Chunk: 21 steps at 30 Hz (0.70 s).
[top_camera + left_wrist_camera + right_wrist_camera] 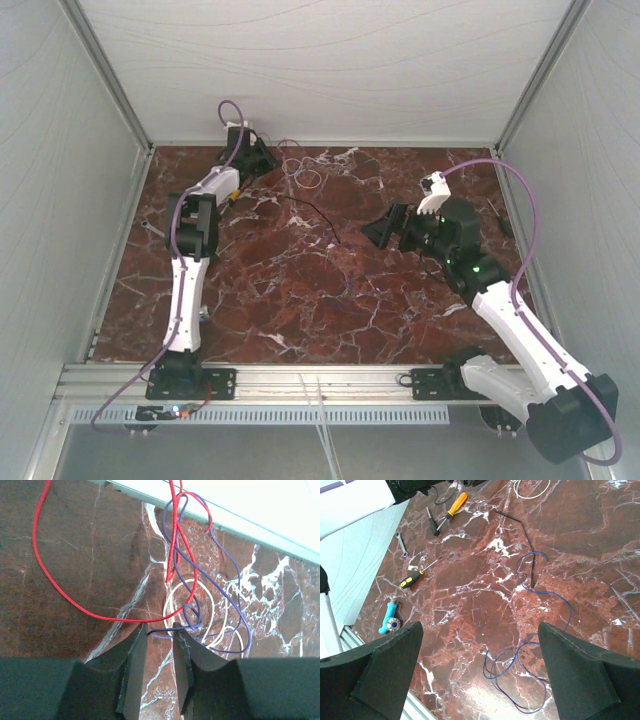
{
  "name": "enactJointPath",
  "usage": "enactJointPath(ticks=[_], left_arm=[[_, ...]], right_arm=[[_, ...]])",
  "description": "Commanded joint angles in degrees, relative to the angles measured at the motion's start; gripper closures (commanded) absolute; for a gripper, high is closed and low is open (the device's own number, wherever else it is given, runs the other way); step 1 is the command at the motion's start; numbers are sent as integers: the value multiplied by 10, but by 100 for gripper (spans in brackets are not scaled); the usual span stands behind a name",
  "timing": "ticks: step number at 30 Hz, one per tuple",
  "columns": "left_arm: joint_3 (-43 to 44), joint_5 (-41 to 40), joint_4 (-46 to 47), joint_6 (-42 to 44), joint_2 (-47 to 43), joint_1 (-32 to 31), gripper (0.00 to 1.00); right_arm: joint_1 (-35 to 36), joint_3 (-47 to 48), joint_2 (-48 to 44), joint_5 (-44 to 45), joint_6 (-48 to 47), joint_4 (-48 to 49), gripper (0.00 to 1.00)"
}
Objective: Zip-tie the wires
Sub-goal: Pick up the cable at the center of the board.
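Note:
The wires (300,172) lie in loose loops near the table's back edge, left of centre. In the left wrist view the tangle (200,600) shows white, purple and red strands. My left gripper (160,627) is low over the table, its jaws a narrow gap apart. A dark purple wire end crosses between its fingertips, and nothing is clamped. It also shows in the top view (262,152). My right gripper (385,228) is wide open and empty above mid-table. Under it (480,627) lies a separate blue wire (530,665) in loops. A thin black zip tie (517,522) lies beyond.
An orange-handled screwdriver (452,507), a yellow-and-black screwdriver (415,577), a small wrench (400,542) and a blue tool (387,622) lie along the table's left side. A long red wire loop (60,587) curves left of the tangle. The white back wall (260,510) is close behind.

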Motion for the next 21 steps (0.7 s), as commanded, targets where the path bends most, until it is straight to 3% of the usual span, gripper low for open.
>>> enactJointPath(ticks=[1, 9, 10, 13, 17, 21], left_arm=[[41, 8, 28, -30, 21, 2, 73], [62, -5, 7, -70, 40, 1, 73], [64, -3, 5, -74, 42, 2, 75], [63, 3, 7, -81, 44, 2, 100], [32, 13, 21, -82, 27, 0, 100], [-64, 27, 59, -81, -32, -4, 100]], right_arm=[[3, -2, -18, 0, -7, 7, 2], [3, -2, -30, -2, -1, 1, 2], [3, -1, -31, -2, -1, -1, 2], [3, -1, -35, 0, -2, -6, 2], [3, -1, -44, 2, -1, -11, 2], [3, -1, -56, 6, 0, -17, 2]])
